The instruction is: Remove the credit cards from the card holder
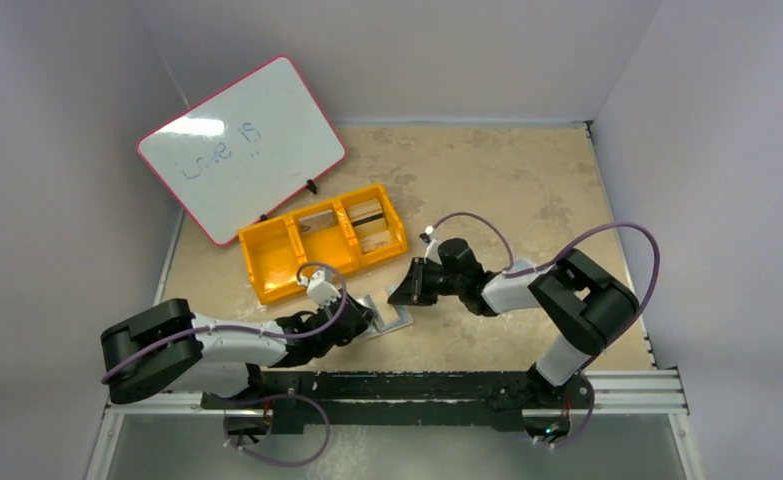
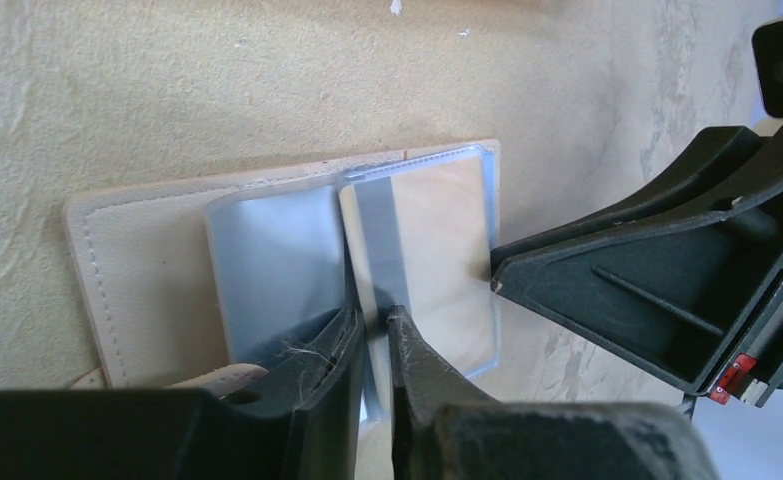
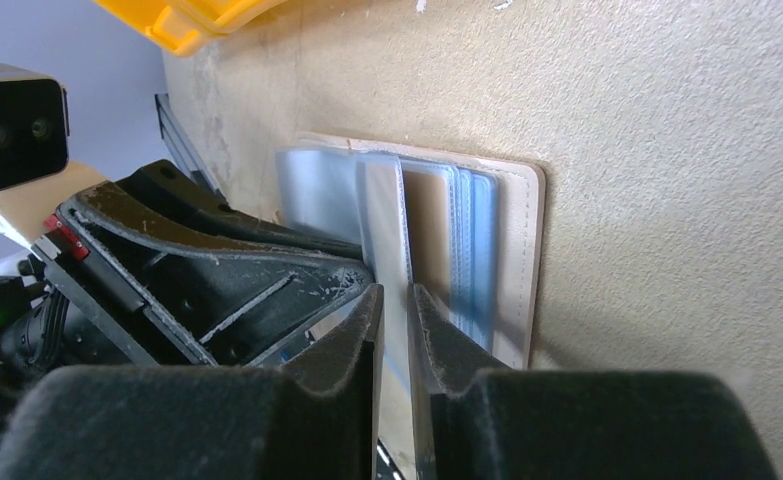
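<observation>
The card holder [image 1: 395, 318] lies open on the table between my two grippers, tan outside [image 2: 147, 250] with light-blue clear sleeves [image 2: 272, 260]. A tan credit card [image 2: 437, 240] sits in a raised sleeve leaf. My left gripper [image 2: 372, 322] is shut on that leaf's edge near the spine. My right gripper [image 3: 395, 300] is shut on the opposite edge of the same leaf, with the tan card [image 3: 427, 225] just beside its fingers. I cannot tell if it grips the card itself or only the sleeve. In the top view the left gripper [image 1: 365, 318] and the right gripper [image 1: 407, 292] meet over the holder.
A yellow three-compartment bin [image 1: 322, 240] stands just behind the holder; its corner shows in the right wrist view [image 3: 187, 15]. A pink-rimmed whiteboard [image 1: 237, 145] leans at the back left. The two grippers are close together, nearly touching.
</observation>
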